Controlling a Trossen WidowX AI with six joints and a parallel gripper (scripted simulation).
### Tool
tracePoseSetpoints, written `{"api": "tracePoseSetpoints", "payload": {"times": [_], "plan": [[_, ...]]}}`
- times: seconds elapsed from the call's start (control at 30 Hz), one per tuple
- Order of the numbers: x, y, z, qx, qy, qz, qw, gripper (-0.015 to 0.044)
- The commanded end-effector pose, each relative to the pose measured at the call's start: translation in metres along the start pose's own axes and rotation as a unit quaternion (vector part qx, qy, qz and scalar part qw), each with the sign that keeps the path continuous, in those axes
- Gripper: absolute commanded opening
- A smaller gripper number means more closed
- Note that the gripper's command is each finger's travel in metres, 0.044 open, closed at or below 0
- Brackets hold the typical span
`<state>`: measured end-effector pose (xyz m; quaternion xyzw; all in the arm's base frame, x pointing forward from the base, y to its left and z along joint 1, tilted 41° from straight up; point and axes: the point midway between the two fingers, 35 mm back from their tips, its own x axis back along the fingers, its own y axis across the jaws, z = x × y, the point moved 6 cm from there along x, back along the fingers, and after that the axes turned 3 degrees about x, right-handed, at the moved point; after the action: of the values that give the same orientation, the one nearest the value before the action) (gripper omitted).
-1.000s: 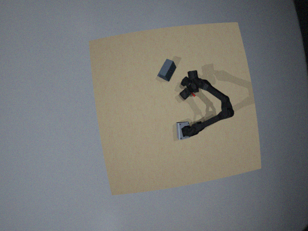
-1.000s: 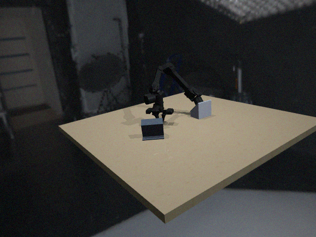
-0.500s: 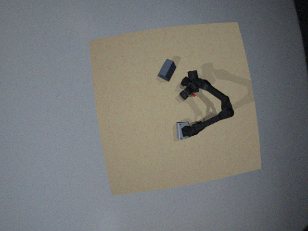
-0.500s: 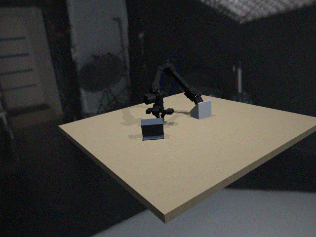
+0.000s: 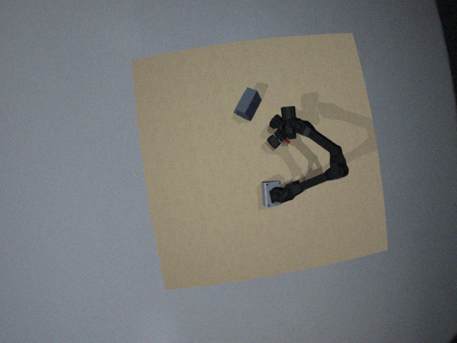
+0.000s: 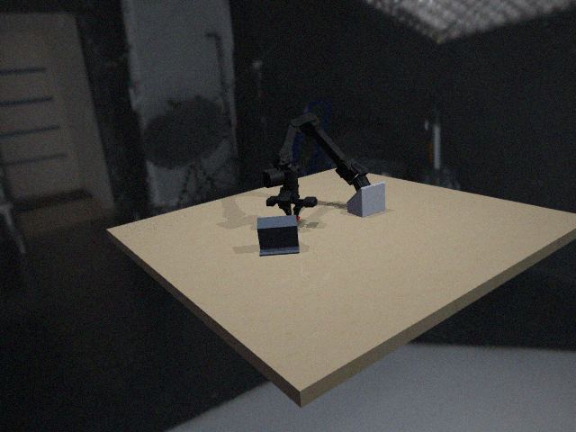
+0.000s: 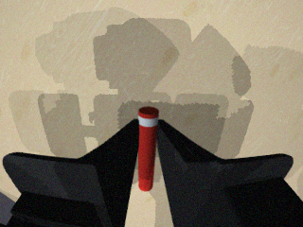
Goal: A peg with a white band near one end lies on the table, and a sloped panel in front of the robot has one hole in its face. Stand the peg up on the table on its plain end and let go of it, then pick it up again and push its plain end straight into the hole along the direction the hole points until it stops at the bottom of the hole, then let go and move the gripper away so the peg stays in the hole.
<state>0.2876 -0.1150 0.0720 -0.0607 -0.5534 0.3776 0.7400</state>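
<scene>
The red peg (image 7: 147,158) (image 5: 287,141) (image 6: 298,218) has a white band near its far end in the wrist view. My gripper (image 7: 148,125) (image 6: 292,214) is shut on the peg, with the fingertips on either side near the banded end. The plain end points toward the bottom of the wrist view. The peg is low over the table; I cannot tell whether it touches it. The blue-grey sloped panel block (image 5: 246,101) (image 6: 277,235) stands apart from the gripper, up and left of it in the top view. Its hole is only faint there and hidden in the exterior view.
The arm's pale base block (image 5: 265,195) (image 6: 373,200) stands below the gripper in the top view, and to its right in the exterior view. The wooden table top (image 5: 206,229) (image 6: 353,297) ends in open edges. Arm shadows fall around the fingers.
</scene>
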Motion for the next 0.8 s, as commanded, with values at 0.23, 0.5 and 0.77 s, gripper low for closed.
{"api": "tracePoseSetpoints", "payload": {"times": [0.23, 0.5, 0.77], "plan": [[0.007, 0.0, 0.01, -0.001, -0.052, 0.003, 0.999, 0.0049], [0.011, 0.0, 0.017, -0.001, -0.086, 0.005, 0.996, 0.0049], [0.014, 0.001, 0.025, 0.0, -0.12, 0.006, 0.993, 0.0049]]}}
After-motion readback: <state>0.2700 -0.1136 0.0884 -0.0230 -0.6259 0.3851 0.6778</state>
